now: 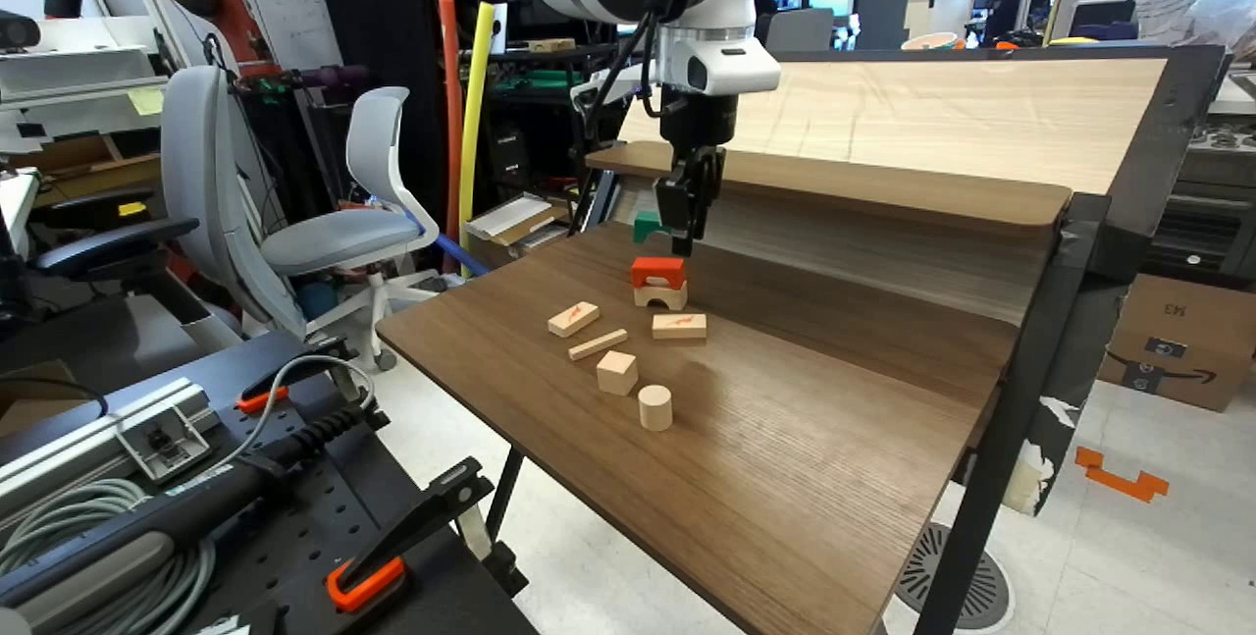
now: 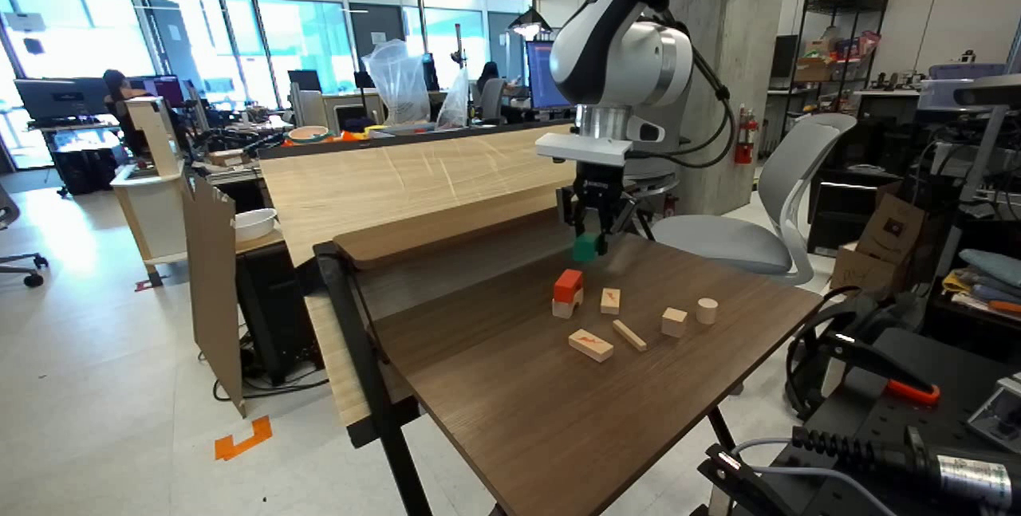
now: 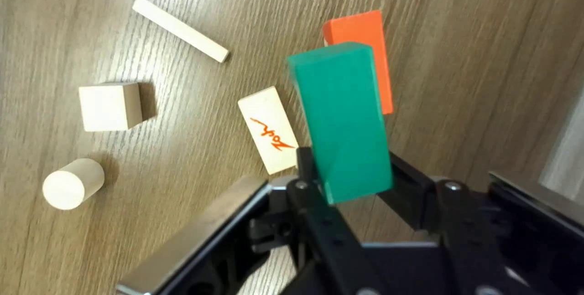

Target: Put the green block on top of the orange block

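The green block (image 3: 342, 117) is held between the fingers of my gripper (image 3: 349, 172) and sticks out past the fingertips in the wrist view. In both exterior views the green block (image 1: 645, 226) (image 2: 585, 247) is in the air, above table height. The orange block (image 1: 657, 271) (image 2: 569, 285) lies on top of a tan wooden arch piece (image 1: 660, 298) on the table. In the wrist view the orange block (image 3: 358, 28) is partly hidden behind the green block. My gripper (image 1: 684, 240) is above the orange block and apart from it; the green block does not touch it.
On the brown table (image 1: 805, 419) near the stack lie two flat tan blocks (image 1: 573, 318) (image 1: 679, 326), a thin tan stick (image 1: 597, 344), a tan cube (image 1: 617, 373) and a tan cylinder (image 1: 655, 408). A raised wooden shelf (image 1: 844, 176) runs along the back of the table.
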{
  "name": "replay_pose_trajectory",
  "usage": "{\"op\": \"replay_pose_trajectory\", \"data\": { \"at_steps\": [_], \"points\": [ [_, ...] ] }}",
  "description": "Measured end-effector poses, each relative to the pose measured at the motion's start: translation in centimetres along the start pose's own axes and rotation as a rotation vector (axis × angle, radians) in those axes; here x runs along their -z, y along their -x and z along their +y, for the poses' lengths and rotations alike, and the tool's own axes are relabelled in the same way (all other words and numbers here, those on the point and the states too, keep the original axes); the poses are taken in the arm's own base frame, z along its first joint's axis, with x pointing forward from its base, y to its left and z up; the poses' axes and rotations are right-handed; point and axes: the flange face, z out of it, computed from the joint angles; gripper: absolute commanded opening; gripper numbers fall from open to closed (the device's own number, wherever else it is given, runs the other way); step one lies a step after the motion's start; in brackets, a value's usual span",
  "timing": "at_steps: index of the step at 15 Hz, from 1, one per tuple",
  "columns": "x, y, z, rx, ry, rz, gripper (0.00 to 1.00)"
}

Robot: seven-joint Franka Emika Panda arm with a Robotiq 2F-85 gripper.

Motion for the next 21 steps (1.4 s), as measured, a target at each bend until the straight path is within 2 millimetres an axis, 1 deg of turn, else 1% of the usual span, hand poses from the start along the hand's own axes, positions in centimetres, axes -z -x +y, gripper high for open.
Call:
{"op": "replay_pose_trajectory", "data": {
  "at_steps": [3, 8, 13, 21],
  "points": [
    [-1.1, 0.6, -0.2, -0.035, 0.007, 0.0, 0.13],
    [-2.7, 0.9, -0.7, -0.063, -0.002, 0.012, 0.13],
    [-3.2, 1.2, -1.3, -0.062, -0.028, 0.031, 0.13],
    [-3.4, 1.8, -1.7, -0.062, -0.042, 0.04, 0.13]
  ]
}}
